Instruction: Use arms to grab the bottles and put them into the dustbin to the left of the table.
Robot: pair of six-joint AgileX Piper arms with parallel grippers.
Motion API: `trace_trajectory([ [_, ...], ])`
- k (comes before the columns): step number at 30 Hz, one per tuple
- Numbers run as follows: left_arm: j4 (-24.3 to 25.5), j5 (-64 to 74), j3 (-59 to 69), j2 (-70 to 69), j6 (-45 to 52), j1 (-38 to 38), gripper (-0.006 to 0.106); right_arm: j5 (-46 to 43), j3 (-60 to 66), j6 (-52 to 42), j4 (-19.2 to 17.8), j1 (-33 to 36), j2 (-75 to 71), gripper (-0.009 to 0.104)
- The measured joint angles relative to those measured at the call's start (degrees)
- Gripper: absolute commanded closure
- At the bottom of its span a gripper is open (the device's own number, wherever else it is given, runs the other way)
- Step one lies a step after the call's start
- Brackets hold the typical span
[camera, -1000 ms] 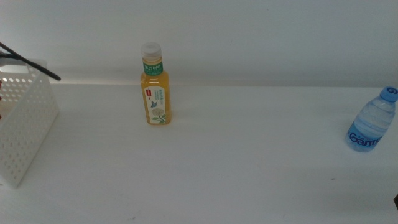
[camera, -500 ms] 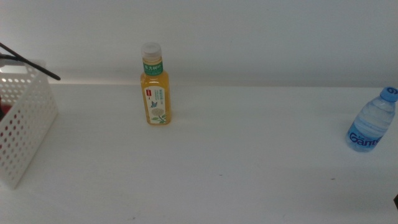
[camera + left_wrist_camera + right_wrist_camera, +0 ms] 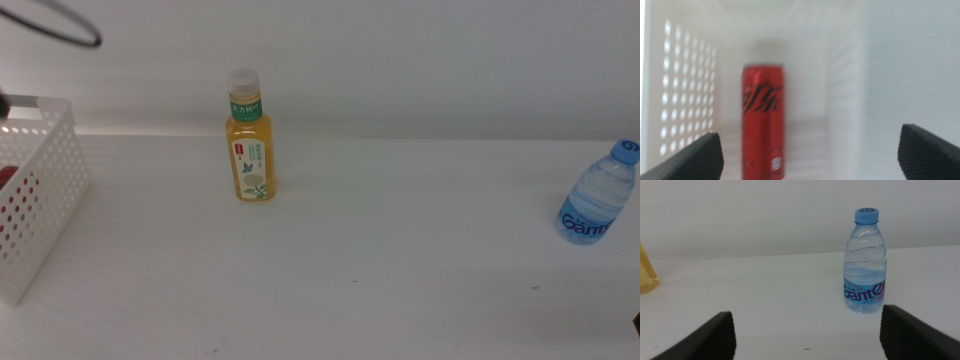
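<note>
Bright, even white light floods every view, so the table (image 3: pixel 400 250) and the wall behind it nearly merge, and a pale glare band runs along their far seam. The yellow tea bottle (image 3: pixel 250 140) and the water bottle (image 3: pixel 865 262) stand sharp and throw only faint, soft shadows. The left wrist view is blurred and overexposed: the red can (image 3: pixel 762 122) is smeared, its lettering soft, and the dustbin (image 3: pixel 680 100) walls wash out to white.
</note>
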Motion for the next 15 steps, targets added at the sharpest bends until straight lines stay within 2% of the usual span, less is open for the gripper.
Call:
trace_trajectory([
  [6,1.4,0.0,3.2,-10.4,-3.2,-9.6,0.007,-0.1,0.0,0.0,0.0,0.0,0.0,0.018],
  [11,1.4,-2.1,12.3,-19.8,-5.7,-17.2,0.007,-0.1,0.0,0.0,0.0,0.0,0.0,0.018],
  [15,1.9,-10.4,22.2,-28.2,-8.5,-23.8,0.007,-0.1,0.0,0.0,0.0,0.0,0.0,0.018],
])
